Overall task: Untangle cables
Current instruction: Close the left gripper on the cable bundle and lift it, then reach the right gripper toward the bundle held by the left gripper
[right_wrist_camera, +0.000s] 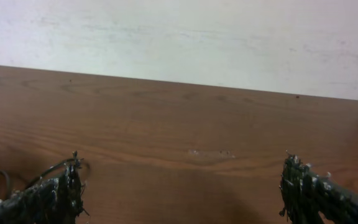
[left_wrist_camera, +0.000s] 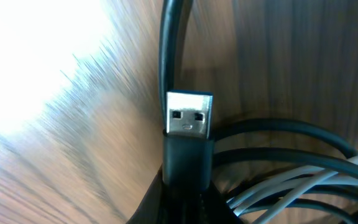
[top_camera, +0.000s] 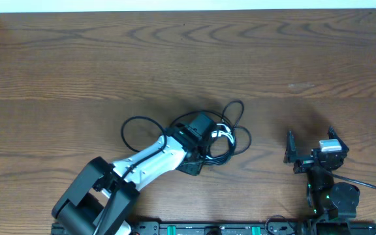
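Observation:
The black cables [top_camera: 239,122] lie in loose loops at the table's middle. A short white cable [top_camera: 222,132] runs through the tangle. My left gripper [top_camera: 204,130] is down in the tangle. In the left wrist view its jaws [left_wrist_camera: 188,202] are shut on the black body of a USB plug [left_wrist_camera: 189,115]. The plug's metal end points away from the jaws, with black and white strands [left_wrist_camera: 291,177] to its right. My right gripper [top_camera: 311,139] is open and empty to the right of the tangle, and its fingers [right_wrist_camera: 180,171] frame bare wood.
The wooden table [top_camera: 188,59] stretches back to a white wall [right_wrist_camera: 179,37]. The right arm's own thick black wire [top_camera: 371,186] loops at the front right. A black rail [top_camera: 214,228] runs along the front edge.

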### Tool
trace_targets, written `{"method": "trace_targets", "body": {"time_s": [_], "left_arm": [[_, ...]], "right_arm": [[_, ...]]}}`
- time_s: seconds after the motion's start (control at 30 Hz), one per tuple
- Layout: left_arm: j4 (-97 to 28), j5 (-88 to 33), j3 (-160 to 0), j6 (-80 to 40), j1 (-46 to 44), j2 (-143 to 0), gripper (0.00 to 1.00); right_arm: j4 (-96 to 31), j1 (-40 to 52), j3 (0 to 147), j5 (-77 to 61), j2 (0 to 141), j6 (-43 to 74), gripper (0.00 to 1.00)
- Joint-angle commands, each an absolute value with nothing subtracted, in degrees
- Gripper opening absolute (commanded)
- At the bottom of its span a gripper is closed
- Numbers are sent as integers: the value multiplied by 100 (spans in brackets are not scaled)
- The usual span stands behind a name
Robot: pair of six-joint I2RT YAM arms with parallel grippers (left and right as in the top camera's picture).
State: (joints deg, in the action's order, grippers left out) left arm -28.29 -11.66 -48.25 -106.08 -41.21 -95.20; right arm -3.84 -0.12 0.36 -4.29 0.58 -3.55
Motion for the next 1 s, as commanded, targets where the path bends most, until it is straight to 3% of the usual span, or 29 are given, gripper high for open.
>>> {"method": "trace_targets", "body": {"time_s": [0.0,0.37,0.47,0.7,0.9,0.97], "left_arm": [[-2952,-998,-4711,-9904,-3870,-9288,7],[-2950,-1002,-4711,-8573,-3612,-7966,7],[-2897,-976,-4711,-8578,-3601,-7651,7],[-2185,-972,-4711,-8576,-3590,-7356,7],[-1785,-985,-4711,-8576,-3590,-7358,7],[-1603,-1031,-4711,-8578,-3590,-7358,7]], "right_arm": [[-410,75,30,-464,51,-303,99],[-373,75,30,-674,51,75,99],[-340,80,30,-1251,51,1387,99],[-250,82,30,-3365,54,7030,99],[54,82,30,-3269,54,7870,100],[167,82,30,-3208,54,7760,84]]}}
